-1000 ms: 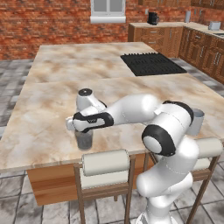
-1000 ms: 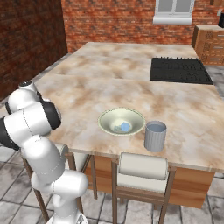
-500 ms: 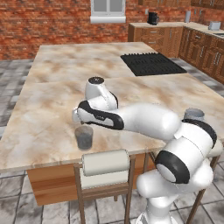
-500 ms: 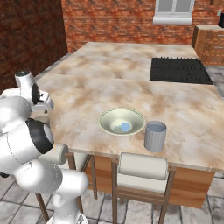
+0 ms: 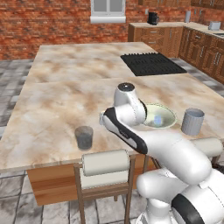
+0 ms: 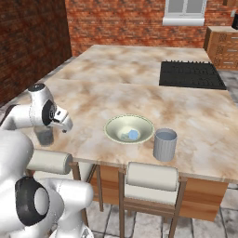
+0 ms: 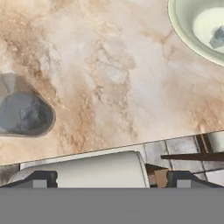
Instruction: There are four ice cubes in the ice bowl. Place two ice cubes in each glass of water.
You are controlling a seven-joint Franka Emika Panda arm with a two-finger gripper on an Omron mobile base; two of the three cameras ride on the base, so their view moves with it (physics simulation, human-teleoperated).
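Nearest, low in the hand view: gripper (image 7: 108,179) with jaws spread wide, nothing between them, both dark tips at the bottom edge. Directly beyond the tips, the cream padded top rail of a chair (image 7: 87,168), with grey floor tiles at lower right.

Next out, at mid-left of the hand view: near glass of water (image 7: 24,114), seen from above, dark bluish water with a paler lump inside, possibly ice but too blurred to confirm. Same glass in the left base view at centre left (image 5: 83,138), standing upright near the front edge of the marble counter (image 5: 65,87), just above the chair's rail.

Further, at the upper right corner of the hand view: ice bowl (image 7: 186,30), only part of rim and basin in frame, one pale blue ice cube (image 7: 218,37) lying inside. In the right base view the bowl sits at centre (image 6: 111,132), pale blue ice (image 6: 133,135) in its basin; count not resolvable.

Just right of the bowl in the right base view: second glass of water (image 6: 165,144), upright, close to but not touching the bowl. Contents not discernible.

Farthest, upper right of the right base view: black cooktop (image 6: 190,74) set into the counter.
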